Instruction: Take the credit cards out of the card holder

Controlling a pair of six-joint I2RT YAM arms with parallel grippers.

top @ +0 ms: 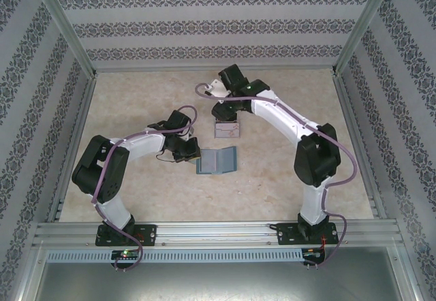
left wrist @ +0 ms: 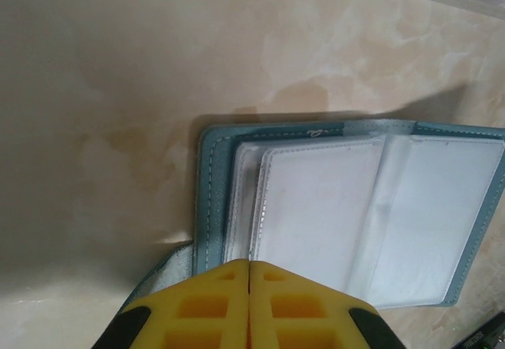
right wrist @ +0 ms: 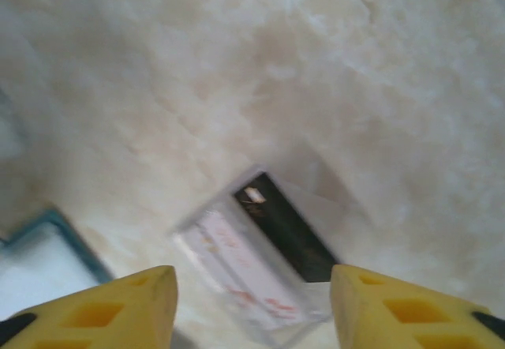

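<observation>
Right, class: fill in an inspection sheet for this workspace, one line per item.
Surface: pale marbled table, no spills seen.
Job's things: teal card holder lies open and its visible pockets look empty. The credit cards, one pale and one dark, lie in the clear tray.
Clutter: nothing seen.
Grippers: left gripper is shut at the card holder's edge; whether it grips it is unclear. Right gripper is open above the tray.
Cables: purple cables run along both arms.
Surroundings: patterned walls, metal frame.

The top camera looks down from high behind the arm bases point(top: 126, 234); both wrist cameras face the table point(right wrist: 355, 65) closely (sharing the card holder point(left wrist: 207, 183)).
</observation>
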